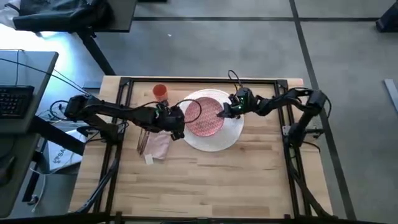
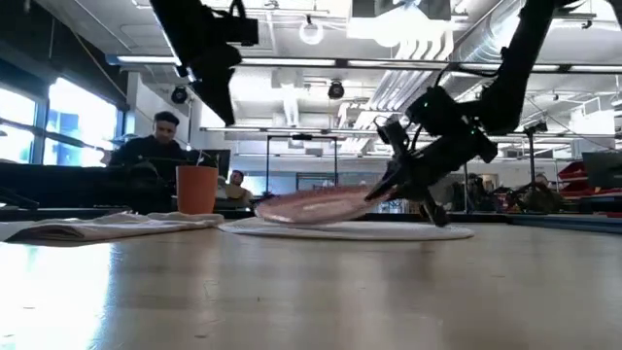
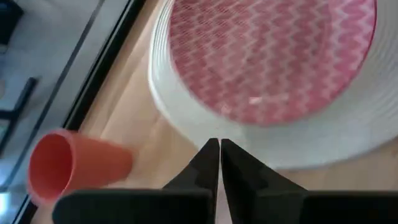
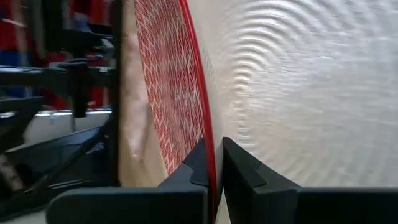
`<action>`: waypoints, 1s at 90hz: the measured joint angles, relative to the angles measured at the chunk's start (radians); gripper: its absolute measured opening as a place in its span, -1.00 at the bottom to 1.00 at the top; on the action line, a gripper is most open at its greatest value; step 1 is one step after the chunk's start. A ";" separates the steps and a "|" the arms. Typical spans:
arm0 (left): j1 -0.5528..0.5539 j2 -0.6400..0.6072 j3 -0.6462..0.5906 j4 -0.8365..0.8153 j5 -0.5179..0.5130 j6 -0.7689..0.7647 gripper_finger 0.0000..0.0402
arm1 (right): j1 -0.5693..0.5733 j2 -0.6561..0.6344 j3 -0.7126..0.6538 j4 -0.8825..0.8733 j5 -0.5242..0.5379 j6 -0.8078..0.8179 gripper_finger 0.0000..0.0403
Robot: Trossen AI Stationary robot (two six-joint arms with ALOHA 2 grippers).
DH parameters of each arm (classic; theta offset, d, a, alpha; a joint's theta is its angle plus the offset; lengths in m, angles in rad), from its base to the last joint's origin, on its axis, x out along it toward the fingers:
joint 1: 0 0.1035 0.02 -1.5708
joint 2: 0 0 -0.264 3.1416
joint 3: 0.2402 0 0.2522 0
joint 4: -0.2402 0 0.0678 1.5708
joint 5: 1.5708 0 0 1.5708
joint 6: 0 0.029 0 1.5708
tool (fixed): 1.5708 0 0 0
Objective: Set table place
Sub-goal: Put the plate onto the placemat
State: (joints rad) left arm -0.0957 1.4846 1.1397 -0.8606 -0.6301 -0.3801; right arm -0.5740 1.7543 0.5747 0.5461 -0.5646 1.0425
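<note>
My right gripper pinches the red-patterned round plate; I should lower it flat, centred on the large white plate. Left gripper, fingers together, waits.

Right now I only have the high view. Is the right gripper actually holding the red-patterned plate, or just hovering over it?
Observer: Holding it. In the right wrist view the right gripper is shut on the red-patterned plate, with the plate's rim between its fingers.
Operator: Is that plate lying flat?
Observer: No. The low view shows it tilted, raised at the gripper's side, with the opposite edge down at the white plate.
Operator: And the left gripper?
Observer: The left wrist view shows the left gripper shut with nothing in it, beside the white plate's rim.
</note>
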 joint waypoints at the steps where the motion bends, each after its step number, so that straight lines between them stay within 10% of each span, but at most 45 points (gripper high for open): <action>1: -0.004 0.000 0.000 -0.007 -0.005 -0.007 -1.00 | -0.003 0.001 0.000 0.000 -0.001 -0.004 -1.00; 48: -0.072 0.001 -0.001 -0.068 -0.080 -0.106 -1.00 | -0.053 -0.002 0.005 -0.098 -0.016 -0.056 -0.97; 90: -0.073 0.001 -0.001 -0.066 -0.051 -0.101 -1.00 | -0.102 -0.192 -0.002 -0.388 0.032 -0.268 -0.20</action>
State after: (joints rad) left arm -0.1692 1.4853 1.1390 -0.9268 -0.6813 -0.4812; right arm -0.6764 1.5619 0.5728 0.1577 -0.5323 0.7749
